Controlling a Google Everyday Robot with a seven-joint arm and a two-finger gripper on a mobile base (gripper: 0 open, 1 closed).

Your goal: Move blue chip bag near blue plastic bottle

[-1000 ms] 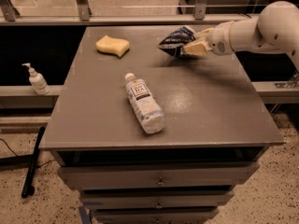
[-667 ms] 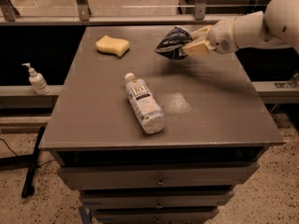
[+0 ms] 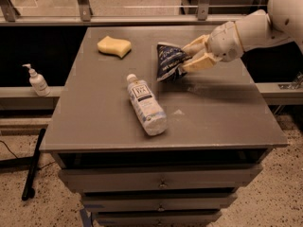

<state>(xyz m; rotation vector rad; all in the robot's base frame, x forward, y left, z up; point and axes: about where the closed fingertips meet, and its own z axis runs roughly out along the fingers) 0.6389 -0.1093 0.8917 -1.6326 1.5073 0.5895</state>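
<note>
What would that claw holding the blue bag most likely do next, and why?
Probably lower the blue chip bag onto the table right there and let go. The claw grips one end of it, and the bag is close to the capped end of the blue plastic bottle, so little travel seems left.

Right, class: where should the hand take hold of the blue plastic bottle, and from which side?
Across its labelled middle, from above: the blue plastic bottle lies on its side on the table, long sides exposed, cap pointing away. The hand, back-right of the cap, currently holds the blue chip bag.
</note>
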